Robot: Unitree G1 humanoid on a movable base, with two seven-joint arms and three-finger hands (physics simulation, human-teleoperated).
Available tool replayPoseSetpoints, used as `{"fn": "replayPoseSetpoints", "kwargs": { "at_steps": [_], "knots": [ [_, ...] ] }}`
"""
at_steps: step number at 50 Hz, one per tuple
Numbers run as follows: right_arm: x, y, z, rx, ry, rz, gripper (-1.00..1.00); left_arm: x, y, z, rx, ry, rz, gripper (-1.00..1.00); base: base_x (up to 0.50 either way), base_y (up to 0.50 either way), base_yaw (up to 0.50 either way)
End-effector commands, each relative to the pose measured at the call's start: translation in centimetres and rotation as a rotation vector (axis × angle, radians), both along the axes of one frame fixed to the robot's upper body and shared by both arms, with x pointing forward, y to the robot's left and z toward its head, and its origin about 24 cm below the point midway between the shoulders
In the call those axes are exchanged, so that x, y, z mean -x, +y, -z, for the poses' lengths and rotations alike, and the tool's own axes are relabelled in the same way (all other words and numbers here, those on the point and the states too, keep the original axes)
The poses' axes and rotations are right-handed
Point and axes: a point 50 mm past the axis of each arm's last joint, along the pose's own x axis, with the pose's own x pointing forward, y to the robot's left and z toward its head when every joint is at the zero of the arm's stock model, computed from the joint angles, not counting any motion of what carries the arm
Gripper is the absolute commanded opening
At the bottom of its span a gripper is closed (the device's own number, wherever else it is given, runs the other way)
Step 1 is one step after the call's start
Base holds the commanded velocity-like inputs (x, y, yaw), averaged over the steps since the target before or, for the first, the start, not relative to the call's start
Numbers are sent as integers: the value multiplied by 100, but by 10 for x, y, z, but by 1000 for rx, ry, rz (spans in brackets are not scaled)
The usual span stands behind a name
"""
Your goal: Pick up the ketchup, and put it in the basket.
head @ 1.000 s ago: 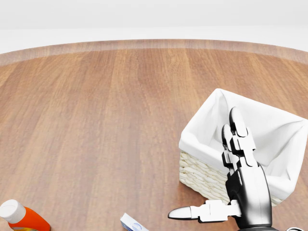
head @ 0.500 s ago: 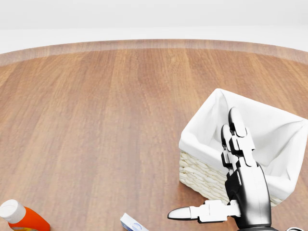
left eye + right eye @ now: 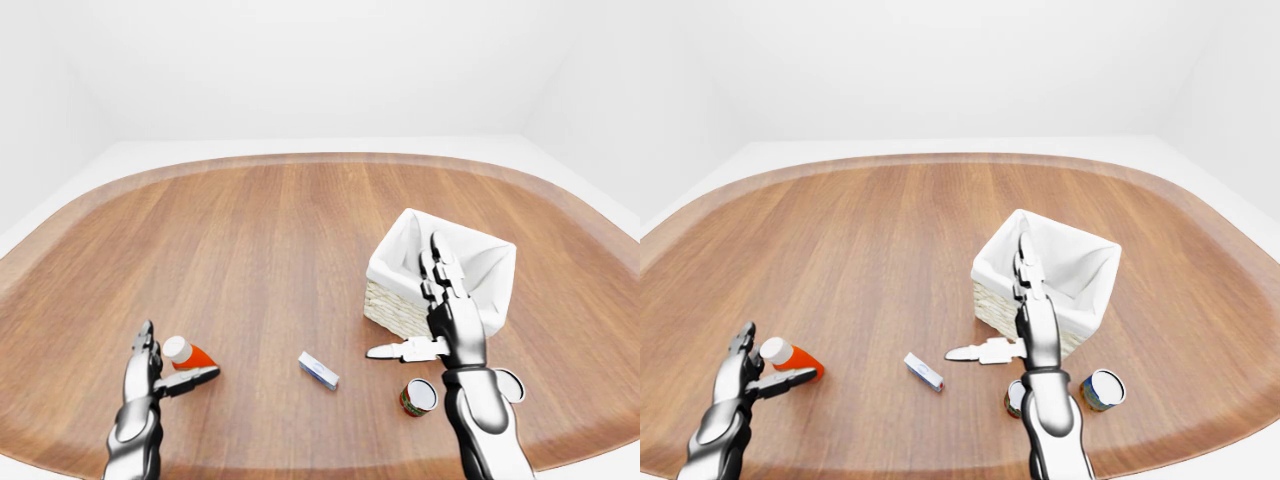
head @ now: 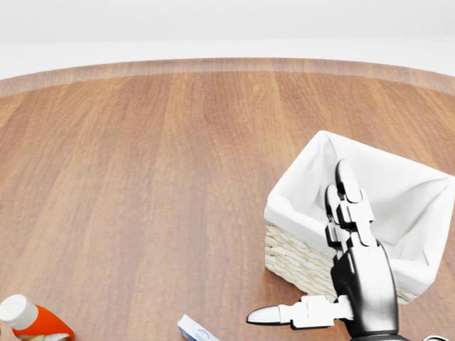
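Right now, nearest the robot: left hand (image 3: 150, 365) at lower left of the left-eye view, fingers spread, upright beside the ketchup (image 3: 188, 355). Thumb reaches under the bottle's red body; can't tell if it touches. Nothing gripped. Ketchup lies tilted on the wooden table (image 3: 260, 240), white cap pointing up-left, well apart from the basket (image 3: 440, 275).

Right hand (image 3: 435, 320) at lower right, also wide open: two fingers straight up, thumb out flat to the left. It holds nothing and stands before the basket's near wall in all views.

Near the right forearm: a small can (image 3: 419, 397) with a red-and-green label, standing upright. The right-eye view shows a second can (image 3: 1103, 389) just right of the arm. A small white-and-blue box (image 3: 318, 370) lies flat between the ketchup and the cans.

Further out: wicker basket with white cloth liner, upright, right of table centre. Beyond that, bare tabletop to the curved far edge, then white walls (image 3: 300, 70).
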Motion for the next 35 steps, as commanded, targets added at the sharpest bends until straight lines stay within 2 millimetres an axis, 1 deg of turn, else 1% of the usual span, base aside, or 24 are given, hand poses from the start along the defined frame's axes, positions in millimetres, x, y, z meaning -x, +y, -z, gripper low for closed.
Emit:
{"fn": "replayPoseSetpoints", "kwargs": {
  "at_steps": [1, 4, 12, 13, 14, 16, 19, 24, 35],
  "knots": [
    [-1, 1, 1, 2, 4, -1, 100, -8, -2, -9, -42, -28, 15, 100, 0, 0, 0],
    [0, 1, 1, 2, 3, -3, 100, -10, -3, -11, -49, -37, 19, 100, 0, 0, 0],
    [-1, 1, 2, 3, 4, -1, 100, -12, -7, -9, -58, -25, 30, 100, 0, 0, 0],
    [-1, 1, 2, 2, 5, -1, 100, -11, -8, -9, -52, -28, 27, -76, 0, 0, 0],
    [-1, 1, 2, 3, 5, -1, 100, -10, -8, -9, -44, -31, 31, -91, 0, 0, 0],
    [-1, 1, 2, 2, 5, -1, 100, -9, -9, -10, -72, -27, 32, -96, 0, 0, 0],
    [-1, 0, 1, 2, 3, -1, 100, -10, -8, -11, -63, -36, 30, -95, 0, 0, 0],
    [1, 0, 0, 0, 0, -1, 100, -8, -8, -6, -55, -12, 28, -94, 0, 0, 0],
    [2, 1, -1, -1, -2, -5, 100, -8, -7, -1, -49, 11, 23, -91, 0, 0, 0]
  ]
}}
